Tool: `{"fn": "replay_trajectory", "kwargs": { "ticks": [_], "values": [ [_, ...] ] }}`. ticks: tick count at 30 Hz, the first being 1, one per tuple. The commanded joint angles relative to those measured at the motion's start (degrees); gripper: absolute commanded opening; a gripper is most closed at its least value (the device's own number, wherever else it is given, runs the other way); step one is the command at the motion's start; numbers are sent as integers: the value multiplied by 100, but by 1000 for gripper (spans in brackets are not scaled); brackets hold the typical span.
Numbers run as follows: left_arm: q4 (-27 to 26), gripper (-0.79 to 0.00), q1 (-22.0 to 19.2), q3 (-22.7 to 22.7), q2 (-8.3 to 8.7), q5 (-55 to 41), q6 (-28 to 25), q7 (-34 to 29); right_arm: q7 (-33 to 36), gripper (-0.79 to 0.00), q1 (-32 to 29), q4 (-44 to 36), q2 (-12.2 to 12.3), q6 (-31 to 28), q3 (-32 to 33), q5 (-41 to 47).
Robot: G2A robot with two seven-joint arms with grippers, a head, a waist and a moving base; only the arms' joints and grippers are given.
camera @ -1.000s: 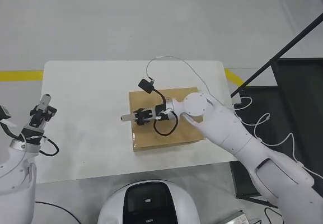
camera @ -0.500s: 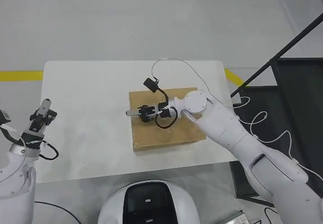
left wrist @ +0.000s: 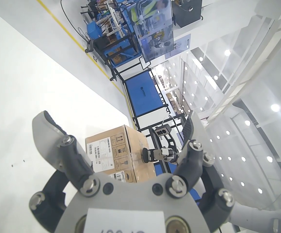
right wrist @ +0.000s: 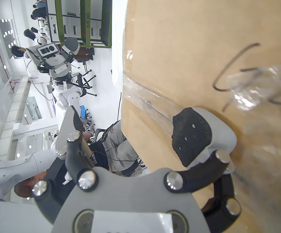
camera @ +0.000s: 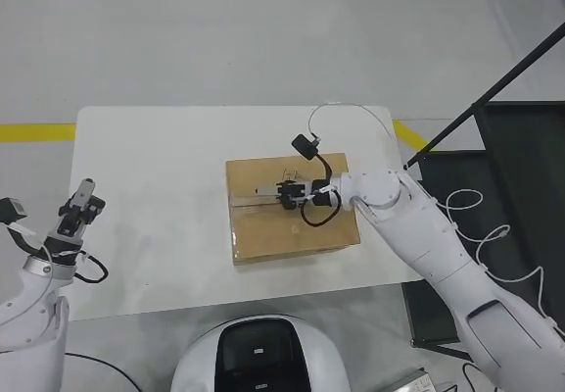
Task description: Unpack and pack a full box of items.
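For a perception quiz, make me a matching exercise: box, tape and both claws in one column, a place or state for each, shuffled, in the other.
1 box
2 tape
3 left claw
4 right claw

A open, over the box top
B clear, along the box's top seam
C open, at the table edge, away from the box
D brown, on the white table

Pairs: 1-D, 2-B, 3-C, 4-A

White worktop (camera: 145, 196) at frame centre, on a pale grey floor (camera: 262, 49). A yellow floor line (camera: 18, 132) crosses behind it from the left edge. A dark metal rack (camera: 527, 147) stands at right. Round ceiling lights (left wrist: 275, 107) are lit overhead.
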Motion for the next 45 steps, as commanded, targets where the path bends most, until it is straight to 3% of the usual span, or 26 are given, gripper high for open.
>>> {"fn": "replay_trajectory", "kwargs": {
  "ticks": [1,16,26,30,39,45],
  "values": [
    [9,0,-3,5,1,1,-21,6,-22,0,-169,-156,72,117,214,-93],
    [8,0,-74,144,6,59,-69,-24,-484,0,-1402,-1030,524,892,1838,-930],
    [50,0,-222,347,10,15,16,-229,-638,0,-2015,-1271,661,1102,2591,-919],
    [170,0,-461,579,4,77,178,-367,-754,0,-2229,-1311,684,764,2948,-501],
    [392,0,-756,839,-27,-56,386,-222,-880,0,-2950,-1107,714,-791,3972,1029],
    [392,0,-756,839,-27,-56,386,-222,-895,0,-2983,-1091,718,-847,4027,1055]
  ]
}}
